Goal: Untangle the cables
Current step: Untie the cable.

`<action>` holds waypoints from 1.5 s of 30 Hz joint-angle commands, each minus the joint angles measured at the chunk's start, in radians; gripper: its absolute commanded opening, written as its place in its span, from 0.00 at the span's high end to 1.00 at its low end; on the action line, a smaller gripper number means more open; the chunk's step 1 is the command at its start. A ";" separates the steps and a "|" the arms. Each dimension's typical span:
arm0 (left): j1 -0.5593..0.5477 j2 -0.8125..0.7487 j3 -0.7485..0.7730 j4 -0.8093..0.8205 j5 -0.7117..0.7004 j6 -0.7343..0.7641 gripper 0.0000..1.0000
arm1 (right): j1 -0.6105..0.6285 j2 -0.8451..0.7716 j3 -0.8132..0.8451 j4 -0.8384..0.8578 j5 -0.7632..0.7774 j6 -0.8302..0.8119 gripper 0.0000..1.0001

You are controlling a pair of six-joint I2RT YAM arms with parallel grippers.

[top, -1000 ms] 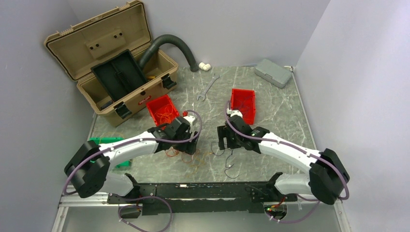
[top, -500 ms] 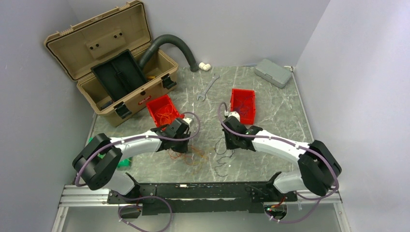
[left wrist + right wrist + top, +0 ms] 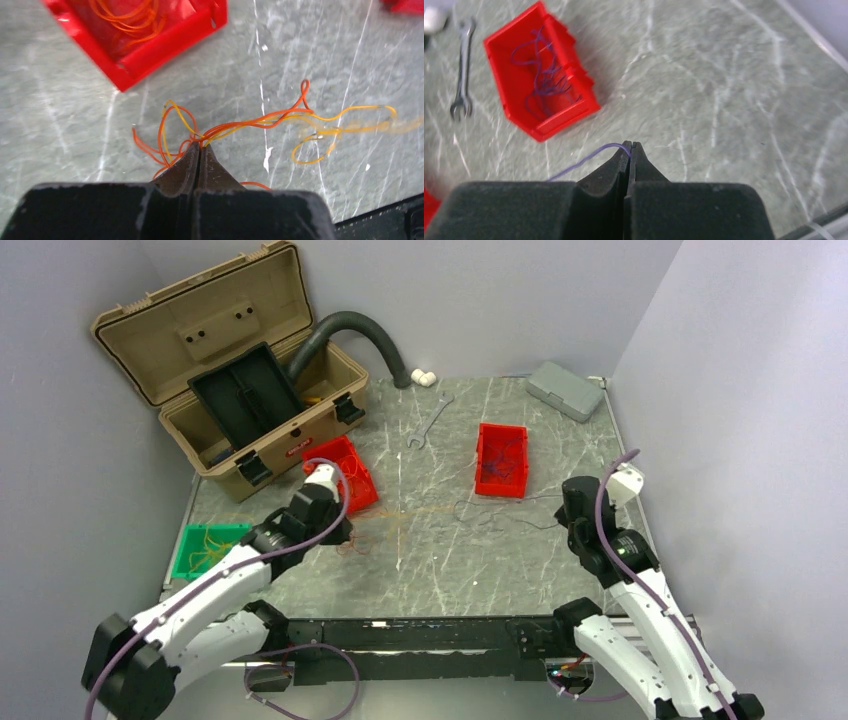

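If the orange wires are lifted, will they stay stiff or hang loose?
Probably loose: the orange wires lie in limp loops. Likely very light, being so thin. They may snag, since strands cross near the left end effector shut on them.

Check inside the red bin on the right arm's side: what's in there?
A loose tangle of thin purple wires lies in the red bin. Nothing else shows; anything under the tangle is covered.
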 commanded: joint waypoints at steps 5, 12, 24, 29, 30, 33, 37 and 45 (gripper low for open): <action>0.098 -0.211 -0.028 -0.166 -0.145 -0.118 1.00 | -0.043 -0.018 0.153 -0.346 0.336 0.315 1.00; 0.170 -0.251 -0.030 -0.244 -0.170 -0.189 1.00 | -0.044 -0.102 0.225 -0.550 0.511 0.514 1.00; 0.317 -0.306 -0.076 -0.216 -0.054 -0.171 1.00 | -0.043 -0.127 0.347 -0.527 0.636 0.298 1.00; 0.315 -0.289 -0.054 -0.151 0.064 -0.082 1.00 | -0.043 -0.125 0.225 -0.209 0.340 -0.004 1.00; 0.315 -0.288 -0.047 -0.154 0.067 -0.074 1.00 | -0.044 -0.111 0.212 -0.169 0.286 -0.053 1.00; 0.314 -0.296 -0.039 -0.131 0.110 -0.024 1.00 | -0.045 -0.019 0.222 -0.116 0.123 -0.134 1.00; 0.295 -0.289 -0.019 -0.093 0.227 0.026 1.00 | -0.044 0.079 0.226 -0.076 -0.106 -0.220 1.00; 0.240 -0.271 0.057 -0.143 0.164 0.074 1.00 | -0.044 0.039 0.081 -0.050 -0.202 -0.239 0.73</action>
